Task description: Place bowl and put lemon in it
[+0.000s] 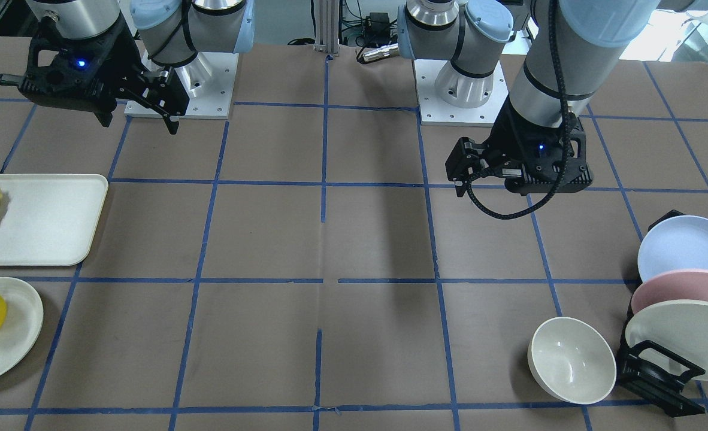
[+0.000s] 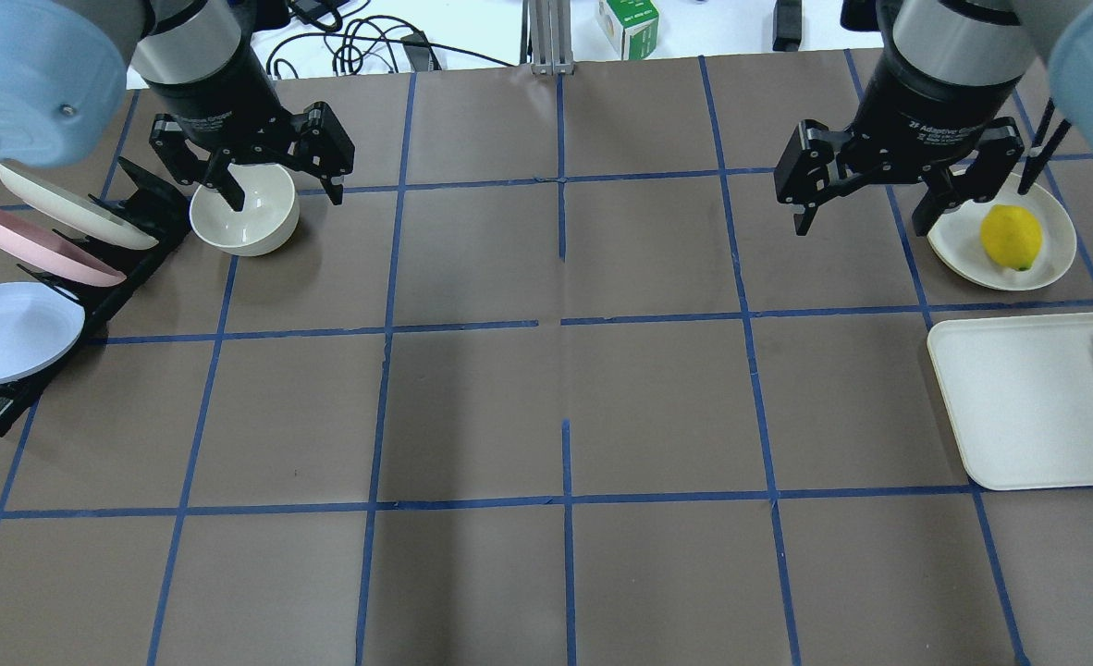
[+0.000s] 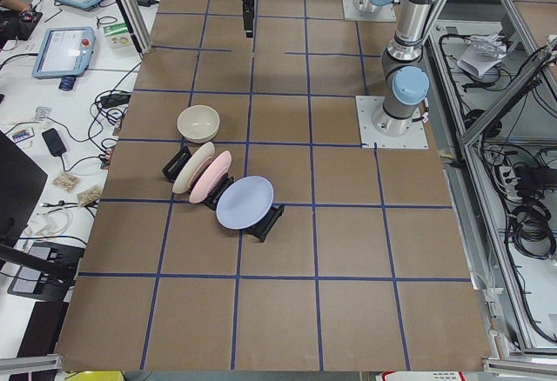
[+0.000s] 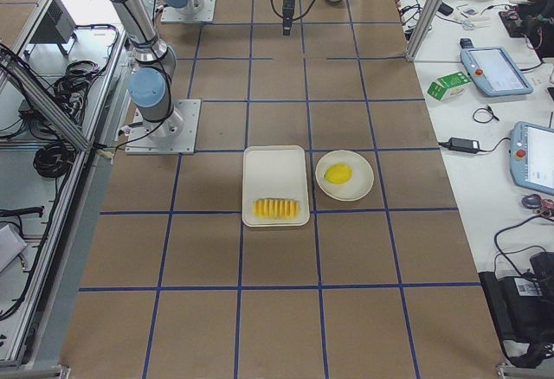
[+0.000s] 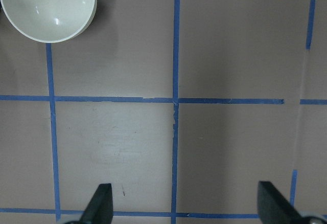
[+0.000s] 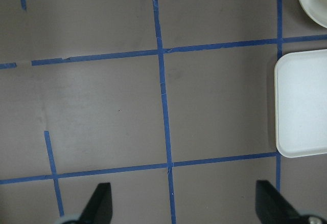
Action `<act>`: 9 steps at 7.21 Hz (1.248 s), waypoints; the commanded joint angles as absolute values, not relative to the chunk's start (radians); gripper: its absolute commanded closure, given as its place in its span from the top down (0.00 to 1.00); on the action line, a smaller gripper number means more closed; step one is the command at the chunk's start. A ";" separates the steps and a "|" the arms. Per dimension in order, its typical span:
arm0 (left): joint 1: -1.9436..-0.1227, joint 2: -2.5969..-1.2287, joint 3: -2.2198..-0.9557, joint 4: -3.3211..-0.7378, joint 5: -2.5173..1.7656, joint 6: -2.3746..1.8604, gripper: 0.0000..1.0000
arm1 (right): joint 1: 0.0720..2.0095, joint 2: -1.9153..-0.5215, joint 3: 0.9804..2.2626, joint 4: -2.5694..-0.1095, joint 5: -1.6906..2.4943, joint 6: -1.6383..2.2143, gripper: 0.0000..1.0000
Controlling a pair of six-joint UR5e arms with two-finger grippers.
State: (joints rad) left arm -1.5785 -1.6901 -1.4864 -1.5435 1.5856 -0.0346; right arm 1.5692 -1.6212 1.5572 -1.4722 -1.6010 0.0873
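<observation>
Our left tool hangs wide open and empty, as does the right tool. The bowl sits on the worktop ahead of the left tool, beside the rack. We judge it stiff, glossy and slippery, so we should pinch its rim. The lemon lies on a plate just outboard of the right tool.

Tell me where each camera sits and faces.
Front-facing: across the table, facing the robot; left arm image-right.
Overhead: behind the robot, above both open jaws.
Exterior left: table's rack end; left arm nearer.
Exterior right: table's lemon end; right arm nearer.
Left wrist: downward; jaw tips, bowl.
Right wrist: downward; jaw tips, tray.
Front-facing and overhead share bowl, lemon.
</observation>
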 commanded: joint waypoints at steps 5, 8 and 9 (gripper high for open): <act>-1.578 -1.697 -1.486 -1.540 1.583 -0.035 1.00 | 1.540 -1.615 1.560 -1.485 -1.601 0.069 1.00; -1.577 -1.689 -1.502 -1.534 1.586 -0.032 1.00 | 1.393 -1.592 1.569 -1.483 -1.597 0.022 1.00; -1.575 -1.687 -1.503 -1.532 1.588 -0.023 1.00 | 1.362 -1.557 1.551 -1.486 -1.600 -0.076 1.00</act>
State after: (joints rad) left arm -1.5769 -1.6890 -1.5006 -1.5347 1.5864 -0.0312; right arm 1.4078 -1.5900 1.5642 -1.4833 -1.5978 0.0158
